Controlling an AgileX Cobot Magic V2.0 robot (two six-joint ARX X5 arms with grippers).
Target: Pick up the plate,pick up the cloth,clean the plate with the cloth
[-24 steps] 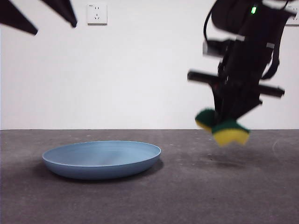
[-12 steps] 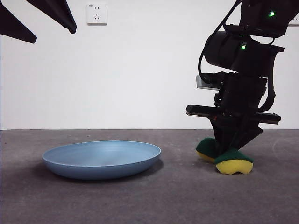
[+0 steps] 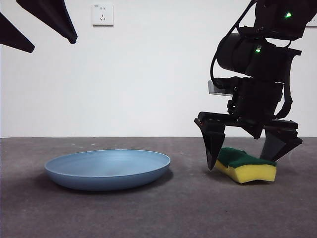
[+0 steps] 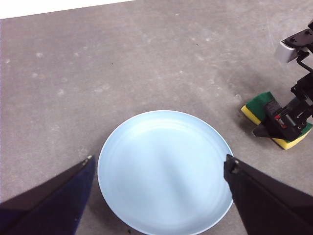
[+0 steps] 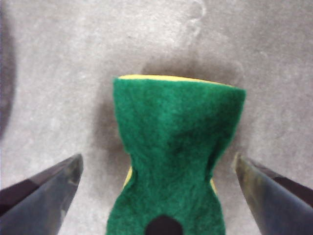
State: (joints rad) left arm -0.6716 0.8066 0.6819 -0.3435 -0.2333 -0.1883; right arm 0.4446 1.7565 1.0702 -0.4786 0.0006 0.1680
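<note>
1. grey, speckled table [image 3: 148,213] fills the lower part of the front view, under a plain white wall [image 3: 148,74] with a white socket [image 3: 102,14] high up.
2. black right arm [image 3: 257,54], with green lights on it, comes down on the right side of the scene.
3. light-blue plate [image 3: 108,169] lies flat on the table left of centre, with nothing on it.
4. right gripper [image 3: 250,148] is low over the table with its jaws spread wide, one on each side of the sponge and touching neither side.
5. left gripper [image 4: 159,164] hangs high over the plate, jaws wide apart and holding nothing; it shows as black tips at the top left of the front view.
6. yellow sponge [image 3: 246,166] lies on the table right of the plate and apart from it, dark green scouring side up.
</note>
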